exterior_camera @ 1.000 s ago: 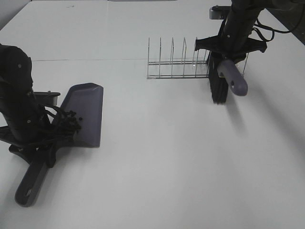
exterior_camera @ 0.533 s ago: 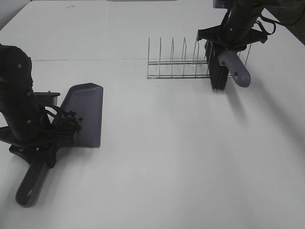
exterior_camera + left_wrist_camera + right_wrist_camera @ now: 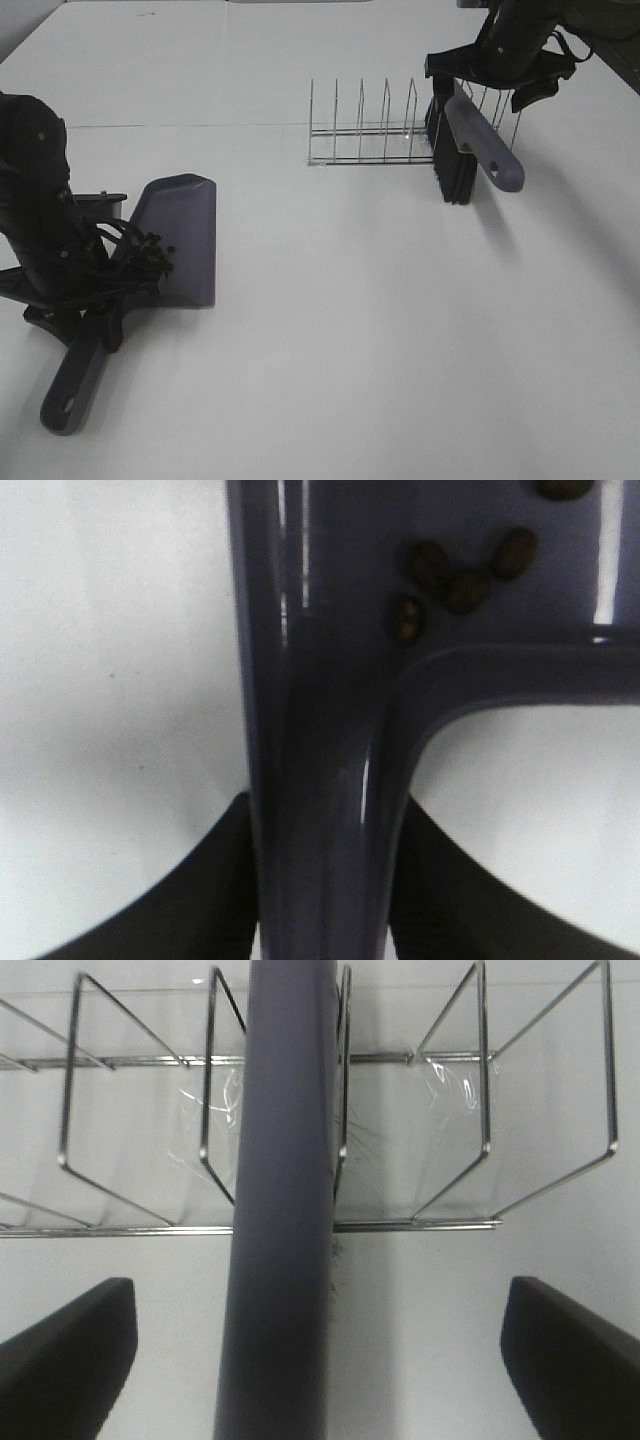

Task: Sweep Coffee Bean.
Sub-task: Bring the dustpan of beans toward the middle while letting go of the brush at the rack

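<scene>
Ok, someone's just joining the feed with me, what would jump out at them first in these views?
Probably the purple-grey dustpan at the left of the table, held by its handle in the left gripper, with dark coffee beans gathered at its left side, near the handle. Next, the brush standing at the right end of the wire rack, the right gripper open above its handle.
</scene>
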